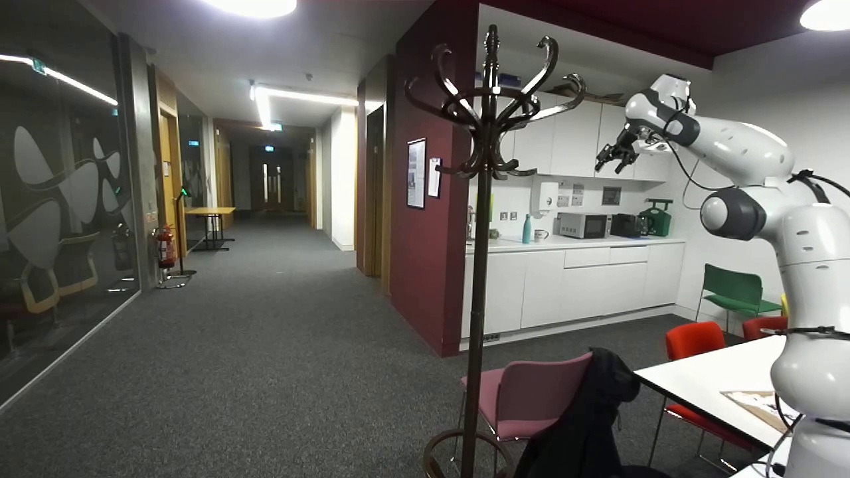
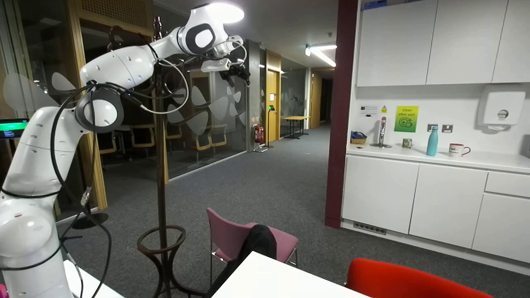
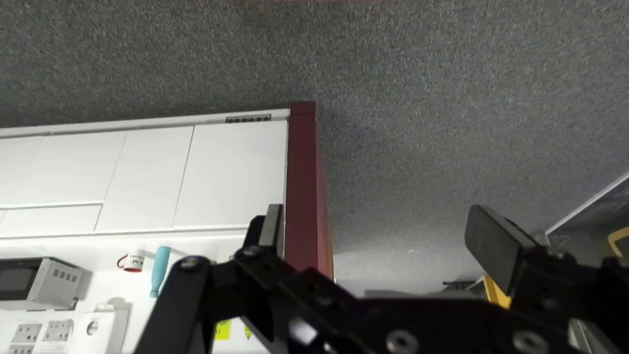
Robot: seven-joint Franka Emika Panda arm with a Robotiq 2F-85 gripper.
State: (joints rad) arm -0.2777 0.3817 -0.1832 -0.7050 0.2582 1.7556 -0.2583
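Coat stand (image 1: 480,252) sits near the pink chair (image 1: 538,395), gripper (image 3: 376,214) hangs higher than that chair, jaws spread wide with nothing between them. Imo swing slow and high above the chair so the looped cables (image 2: 52,149) don't snag

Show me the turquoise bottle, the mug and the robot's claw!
Turquoise bottle (image 2: 432,142), in an exterior view: middle of its body.
Mug (image 2: 456,150), in an exterior view: its side.
Claw (image 3: 378,222), in the wrist view: midway between its fingertips.

Glossy white, rounded robot arm (image 2: 119,67) with a charcoal elbow joint (image 2: 100,112) capped in white, black straps (image 2: 31,195), looping black cables (image 2: 53,145), and a black tool (image 3: 377,223) with grey screws (image 3: 401,341).
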